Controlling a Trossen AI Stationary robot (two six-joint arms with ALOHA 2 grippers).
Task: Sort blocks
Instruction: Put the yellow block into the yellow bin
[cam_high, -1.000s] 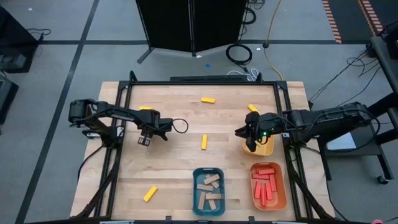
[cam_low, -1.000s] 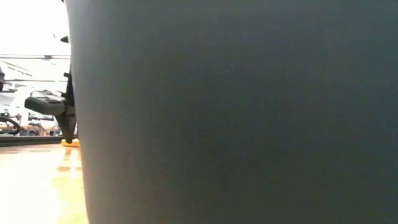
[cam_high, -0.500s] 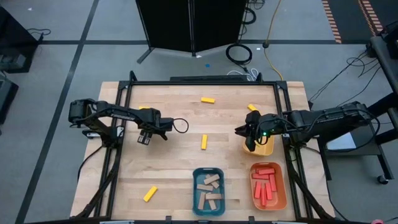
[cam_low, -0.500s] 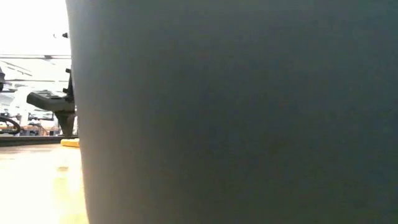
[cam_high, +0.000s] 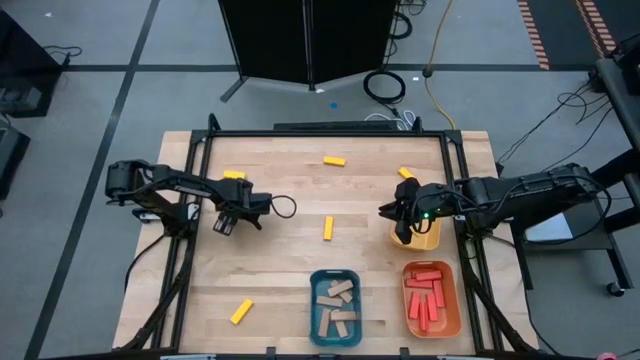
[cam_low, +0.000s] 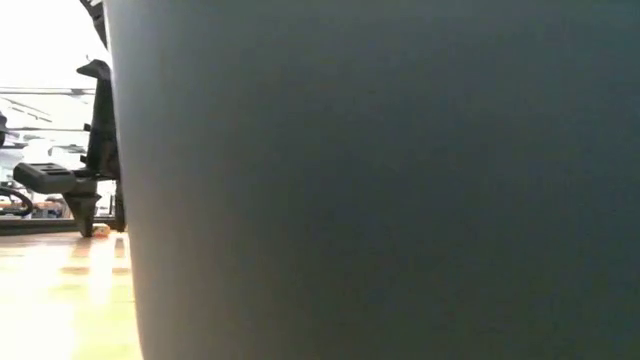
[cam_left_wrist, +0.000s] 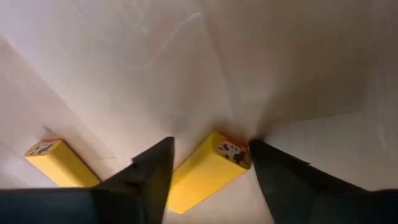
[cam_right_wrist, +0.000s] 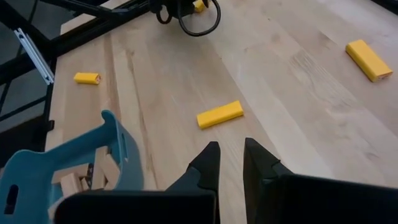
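Small yellow rectangular blocks lie scattered on the pale wooden tabletop (cam_high: 290, 270) in the high view: one at upper centre (cam_high: 334, 160), one upright near the middle (cam_high: 328, 228), one tilted at lower left (cam_high: 241, 311), one at upper right (cam_high: 406, 174) just above the yellow tray, and one at upper left (cam_high: 234, 175) beside the left arm.

The left gripper (cam_high: 227, 224) sits low over the left part of the frame. In its wrist view the jaws stand apart with a yellow block (cam_left_wrist: 205, 171) lying on the wood between the two dark fingers (cam_left_wrist: 152, 171); whether they touch it I cannot tell. A second yellow block (cam_left_wrist: 59, 163) lies just beside, toward the lower left of that picture.

At the bottom of the high view, plain tan wooden blocks (cam_high: 335, 305) fill the blue rounded tray (cam_high: 313, 310), and red blocks (cam_high: 428, 300) fill the orange rounded tray (cam_high: 455, 300) to its right. The yellow rounded tray (cam_high: 430, 238) sits above the orange one, right of centre.

The right gripper (cam_high: 402, 228) hangs at the yellow tray's left edge, its jaws together and holding nothing.

The low view is mostly blocked by a dark grey surface (cam_low: 380, 180).
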